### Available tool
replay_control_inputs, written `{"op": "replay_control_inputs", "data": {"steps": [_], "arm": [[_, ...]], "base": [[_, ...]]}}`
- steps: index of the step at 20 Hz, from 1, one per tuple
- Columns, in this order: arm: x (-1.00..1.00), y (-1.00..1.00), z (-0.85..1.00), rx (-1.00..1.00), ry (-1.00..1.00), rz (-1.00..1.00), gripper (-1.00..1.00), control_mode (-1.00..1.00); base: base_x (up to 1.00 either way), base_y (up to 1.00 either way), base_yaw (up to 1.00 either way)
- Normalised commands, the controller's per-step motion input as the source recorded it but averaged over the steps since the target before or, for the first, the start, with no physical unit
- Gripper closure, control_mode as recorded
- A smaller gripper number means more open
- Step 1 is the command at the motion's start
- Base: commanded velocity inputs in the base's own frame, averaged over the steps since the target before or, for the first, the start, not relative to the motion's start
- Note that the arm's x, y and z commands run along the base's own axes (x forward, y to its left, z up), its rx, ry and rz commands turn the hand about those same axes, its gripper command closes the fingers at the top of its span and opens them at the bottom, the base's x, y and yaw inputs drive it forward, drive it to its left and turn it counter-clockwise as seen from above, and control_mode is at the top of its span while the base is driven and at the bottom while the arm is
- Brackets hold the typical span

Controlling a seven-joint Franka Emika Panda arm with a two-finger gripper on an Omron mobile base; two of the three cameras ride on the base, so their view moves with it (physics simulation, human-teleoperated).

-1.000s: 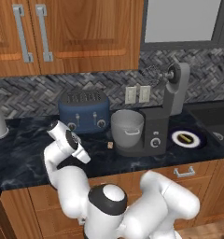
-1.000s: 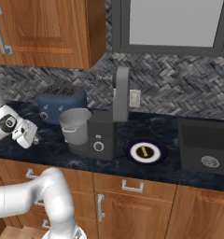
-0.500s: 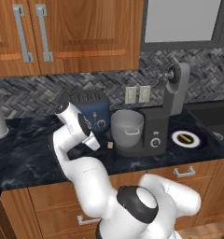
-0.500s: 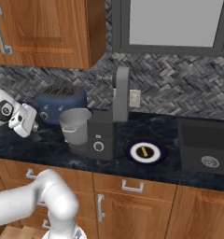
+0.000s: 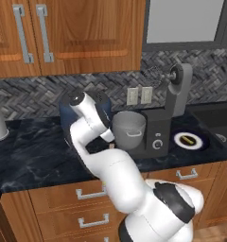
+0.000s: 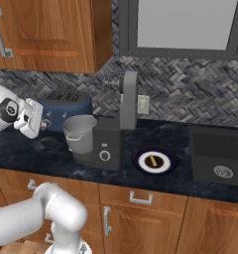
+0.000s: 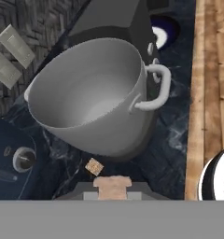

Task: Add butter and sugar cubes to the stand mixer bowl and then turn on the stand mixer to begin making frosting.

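**A home kitchen**

Wooden cabinets (image 5: 68, 33) hang above a dark marble tabletop (image 5: 30, 151) with a herringbone tile backsplash (image 6: 190, 99). A toaster (image 6: 66, 106), a stand mixer (image 6: 116, 134) and a sink (image 6: 217, 156) stand along it.

no readable text, labels or numbers

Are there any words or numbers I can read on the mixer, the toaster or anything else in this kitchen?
None: no word, number or brand can be read anywhere.
The stand mixer has a plain knob, with no label.
The toaster has blank knobs.
The wall plates are blank.
The stand mixer bowl bears no marking.
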Motion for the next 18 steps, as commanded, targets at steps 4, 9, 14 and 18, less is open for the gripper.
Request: {"op": "replay_control_inputs", "data": {"steps": [4,9,14,18], "arm": [[0.14,-0.2,0.38,-0.03,0.0,0.0,1.0,-1.0],[0.08,-0.26,0.28,-0.06,0.0,0.0,1.0,-1.0],[0.18,-0.51,0.05,-0.06,0.0,0.0,1.0,-1.0],[0.28,-0.58,0.0,-0.04,0.0,0.0,1.0,-1.0]], "base": [[0.0,0.0,0.0],[0.0,0.0,0.0],[0.0,0.0,0.0],[0.0,0.0,0.0]]}}
